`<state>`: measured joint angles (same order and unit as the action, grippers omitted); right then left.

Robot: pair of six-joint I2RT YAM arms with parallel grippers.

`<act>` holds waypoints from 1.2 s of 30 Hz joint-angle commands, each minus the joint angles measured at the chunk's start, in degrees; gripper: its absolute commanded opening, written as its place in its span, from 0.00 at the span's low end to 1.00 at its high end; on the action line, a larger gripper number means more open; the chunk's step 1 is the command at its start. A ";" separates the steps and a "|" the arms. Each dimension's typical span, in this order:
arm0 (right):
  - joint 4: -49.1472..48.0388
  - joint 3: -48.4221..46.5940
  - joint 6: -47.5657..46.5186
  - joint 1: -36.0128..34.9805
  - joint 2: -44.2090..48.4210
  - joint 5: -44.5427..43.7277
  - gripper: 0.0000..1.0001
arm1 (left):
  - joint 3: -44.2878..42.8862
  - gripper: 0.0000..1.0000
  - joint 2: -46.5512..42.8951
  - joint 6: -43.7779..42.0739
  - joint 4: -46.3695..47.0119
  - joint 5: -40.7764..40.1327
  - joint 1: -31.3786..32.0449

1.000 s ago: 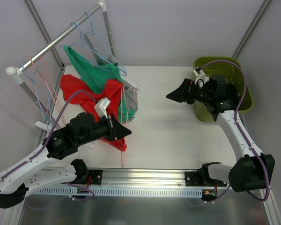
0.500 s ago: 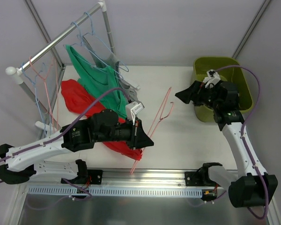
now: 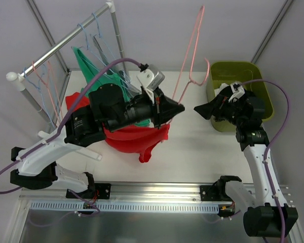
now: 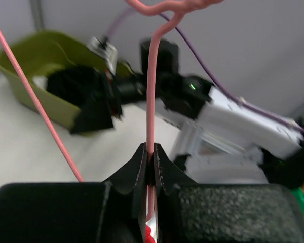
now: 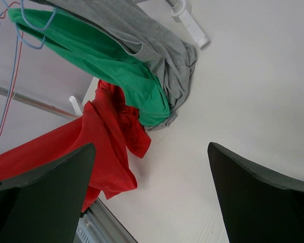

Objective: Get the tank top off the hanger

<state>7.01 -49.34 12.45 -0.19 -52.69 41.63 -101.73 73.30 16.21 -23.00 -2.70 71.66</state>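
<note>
tank top (image 3: 129, 142) hanging below raised left arm (image 3: 81, 126) | left fingers (image 4: 138, 169) pinching hanger (image 4: 151, 86)

You have a white table (image 3: 202, 152) under everything. The green bin (image 3: 243, 64) stands at its far right corner. The red tank top (image 3: 134, 144) hangs over its left half. A white rack foot (image 5: 190, 21) rests on the table just beside the grey garment (image 5: 162, 45).
</note>
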 commanded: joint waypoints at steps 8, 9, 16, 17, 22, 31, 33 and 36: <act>3.28 -2.16 -2.96 2.38 8.13 8.43 0.99 | -15.42 0.00 15.65 -29.15 15.45 -28.04 -1.78; 2.84 -2.07 -2.26 2.21 7.86 13.87 1.00 | -14.29 0.00 14.86 -28.26 15.53 -28.41 -1.70; -0.69 -0.31 -4.45 -9.73 7.77 13.84 1.00 | 7.83 0.00 2.49 -10.97 20.90 -45.44 -0.21; -0.33 -0.49 -4.71 -10.09 7.08 12.79 1.00 | 15.61 0.00 -2.58 -3.97 20.81 -47.29 0.84; 0.91 -1.37 -4.81 -10.62 4.00 5.66 1.00 | 38.67 0.00 -18.08 20.32 16.25 -52.49 2.87; 0.73 -4.09 -4.54 -14.40 -0.75 3.46 0.99 | 41.44 0.00 -23.73 38.89 6.31 -41.82 -14.80; 0.73 -4.62 -4.54 -14.67 -1.19 3.55 1.00 | 40.39 0.00 -22.94 39.78 6.39 -34.92 -20.40; 0.73 -4.97 -4.80 -15.11 -1.45 4.07 0.99 | 35.83 0.00 -21.09 37.06 6.22 -34.75 -25.24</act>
<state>9.28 -51.31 8.69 -14.63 -54.13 45.67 -61.49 51.53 50.57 -17.69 -42.85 49.65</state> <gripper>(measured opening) 0.993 0.031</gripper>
